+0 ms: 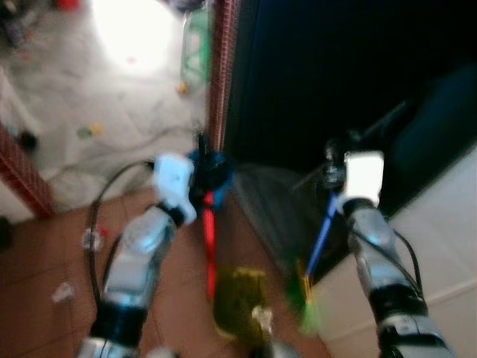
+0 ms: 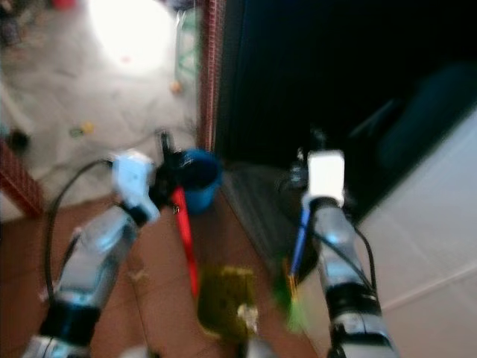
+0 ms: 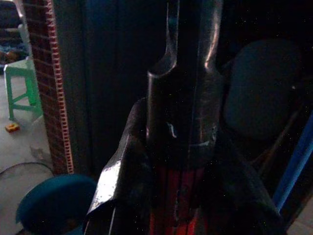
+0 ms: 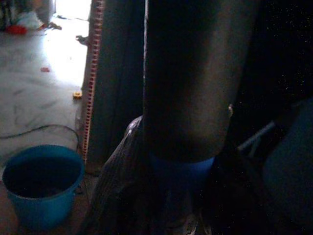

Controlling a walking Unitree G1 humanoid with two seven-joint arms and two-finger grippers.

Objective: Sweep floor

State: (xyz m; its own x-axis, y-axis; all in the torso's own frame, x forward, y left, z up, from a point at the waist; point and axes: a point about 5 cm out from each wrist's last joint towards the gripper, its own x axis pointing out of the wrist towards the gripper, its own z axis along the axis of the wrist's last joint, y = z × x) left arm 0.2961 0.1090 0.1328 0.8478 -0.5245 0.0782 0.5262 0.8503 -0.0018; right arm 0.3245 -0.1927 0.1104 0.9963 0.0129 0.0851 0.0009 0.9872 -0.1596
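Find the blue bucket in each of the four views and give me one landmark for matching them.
Left eye view: blue bucket at centre, partly behind the left gripper.
Right eye view: left of centre, beside the brick pillar's base.
Left wrist view: low in the corner, below the pillar.
Right wrist view: low corner, on the floor.
Shared landmark: the brick pillar.

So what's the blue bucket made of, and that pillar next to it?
The bucket looks like plastic: one even blue colour, smooth thin rim, slightly glossy. The pillar looks like brick: small reddish blocks with pale lines between them, a rough matt face. The blur leaves both a little uncertain.
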